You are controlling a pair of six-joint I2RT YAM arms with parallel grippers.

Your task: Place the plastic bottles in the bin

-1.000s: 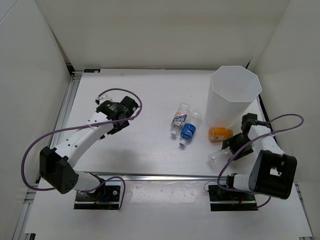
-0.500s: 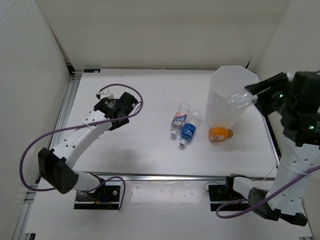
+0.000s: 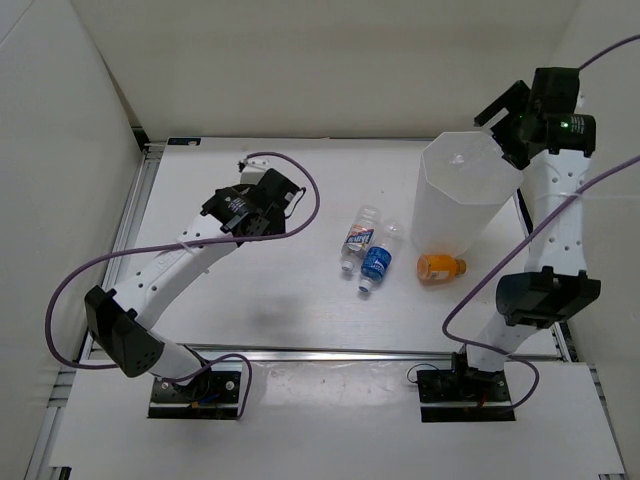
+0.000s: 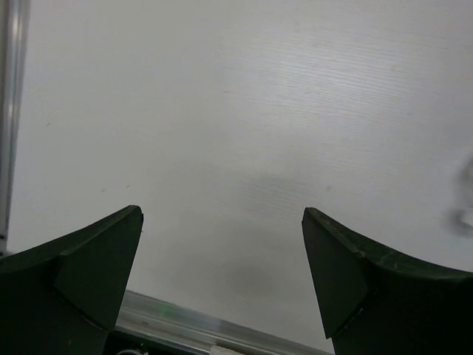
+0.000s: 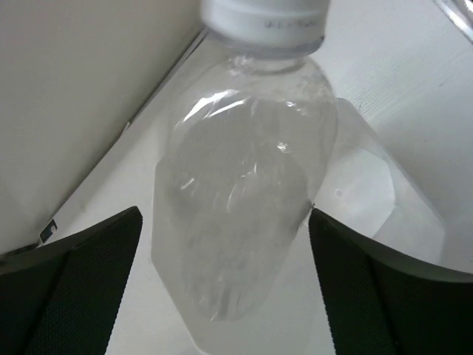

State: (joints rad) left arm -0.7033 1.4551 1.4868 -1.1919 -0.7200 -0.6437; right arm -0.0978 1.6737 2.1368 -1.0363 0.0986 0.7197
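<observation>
Now | left jaws spread, empty | right jaws spread | clear bottle (image 5: 244, 185) between, cap cropped

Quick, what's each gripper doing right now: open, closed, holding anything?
Left gripper: open, empty.
Right gripper: open; the plain clear bottle hangs between the jaws, not gripped, above the bin.

The left arm (image 3: 170, 268) and right arm (image 3: 558, 215) are both made of smooth white links joined by bulky black joints. A purple cable (image 3: 316, 205) loops along each. Each stands on a black base plate (image 3: 195, 392). A small green light (image 3: 563, 125) glows on the right wrist. The left pincer (image 4: 222, 218) and right pincer (image 5: 225, 218) have dark, wedge-shaped fingers (image 4: 81, 274), and the right ones are finely textured.
</observation>
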